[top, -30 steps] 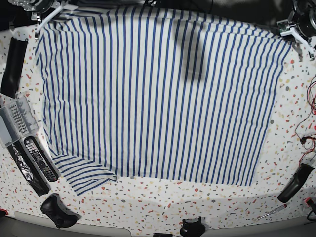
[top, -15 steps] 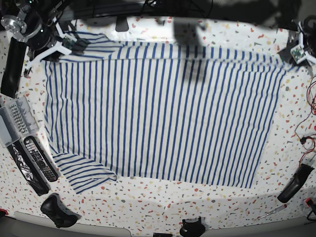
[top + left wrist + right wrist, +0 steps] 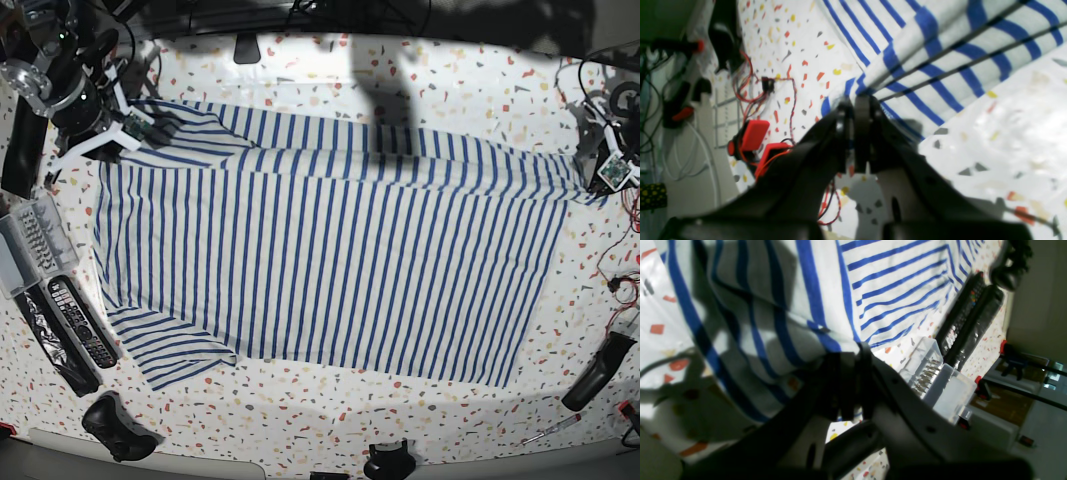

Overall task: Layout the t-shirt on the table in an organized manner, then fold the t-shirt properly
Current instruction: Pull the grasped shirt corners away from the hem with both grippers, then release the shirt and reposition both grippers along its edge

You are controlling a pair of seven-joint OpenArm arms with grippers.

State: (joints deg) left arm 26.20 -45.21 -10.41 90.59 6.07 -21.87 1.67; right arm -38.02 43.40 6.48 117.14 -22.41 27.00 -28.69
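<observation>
The striped white-and-blue t-shirt (image 3: 330,260) lies spread over the speckled table (image 3: 300,420), one sleeve at the lower left. My left gripper (image 3: 853,103) is shut on the t-shirt's corner (image 3: 940,50) at the base view's right edge (image 3: 600,175). My right gripper (image 3: 853,356) is shut on the t-shirt's edge (image 3: 780,306) at the base view's upper left (image 3: 125,135). Both held corners are held well above the table, and the cloth between them sags in folds along the far edge.
Remote controls (image 3: 75,320) and a clear plastic box (image 3: 30,245) lie along the left edge. A black game controller (image 3: 115,425) sits at the lower left. Red wires (image 3: 620,270) and a black tool (image 3: 597,370) lie at the right; a screwdriver (image 3: 550,430) is near the front.
Both grippers have moved toward the front with the t-shirt's far edge. The cloth that was raised is now farther forward, baring the far strip of table.
</observation>
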